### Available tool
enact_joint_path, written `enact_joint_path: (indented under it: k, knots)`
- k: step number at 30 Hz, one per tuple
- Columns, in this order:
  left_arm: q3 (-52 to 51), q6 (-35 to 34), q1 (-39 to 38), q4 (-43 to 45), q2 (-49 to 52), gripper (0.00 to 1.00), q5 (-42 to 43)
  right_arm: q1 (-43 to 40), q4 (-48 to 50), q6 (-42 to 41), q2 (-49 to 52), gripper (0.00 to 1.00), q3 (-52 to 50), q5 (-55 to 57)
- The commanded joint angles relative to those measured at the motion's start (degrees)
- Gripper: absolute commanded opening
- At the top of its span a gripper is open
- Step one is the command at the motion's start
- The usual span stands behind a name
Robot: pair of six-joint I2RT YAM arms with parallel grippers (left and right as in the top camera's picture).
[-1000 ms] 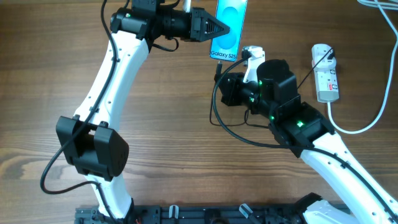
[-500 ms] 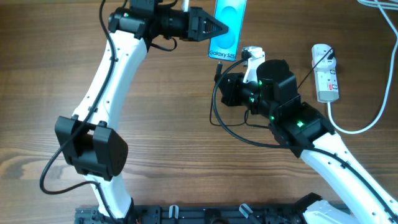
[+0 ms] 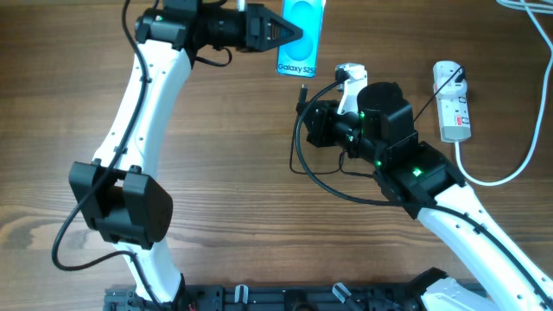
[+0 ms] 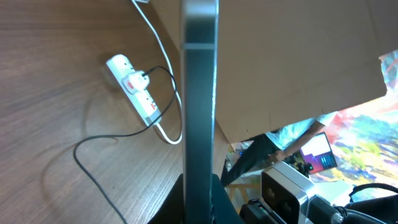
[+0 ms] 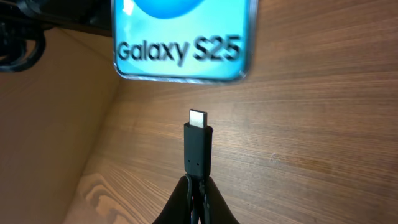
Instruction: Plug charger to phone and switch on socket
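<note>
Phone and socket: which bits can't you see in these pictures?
Phone charging hole: the right wrist view shows only the screen face; the bottom edge is turned away.
Phone top: cut off by the overhead picture's upper edge.
Socket switch: too small in the overhead and left wrist views, so on or off is unclear.
Left gripper: in the left wrist view, mostly hidden behind the phone's edge.

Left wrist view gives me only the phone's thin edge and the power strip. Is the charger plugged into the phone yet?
Observer: No. In the right wrist view the charger plug sits short of the phone, with table visible between them.
Operator: Who has the plug?
Observer: The right gripper pinches its black body, metal tip toward the phone.
Operator: Aligned?
Observer: Roughly; the tip points near the middle of the end below the Galaxy S25 band.
</note>
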State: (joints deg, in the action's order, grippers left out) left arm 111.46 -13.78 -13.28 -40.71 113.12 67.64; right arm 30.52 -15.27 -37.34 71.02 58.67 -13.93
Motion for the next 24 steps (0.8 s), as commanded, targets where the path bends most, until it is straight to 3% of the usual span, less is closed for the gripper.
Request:
enact_joint_path:
  k: [1,24]
  knots:
    - [0.28,1.46,-1.73,0.24,-2.45,0.04,2.84,-0.24,0.55,-1.49,-0.74,0.05,2.21,-1.42]
    - [0.28,3.08,-1.46,-0.2,-2.45,0.04,3.74,-0.24,0.85,-1.22,-0.74,0.05,2.21,-1.16]
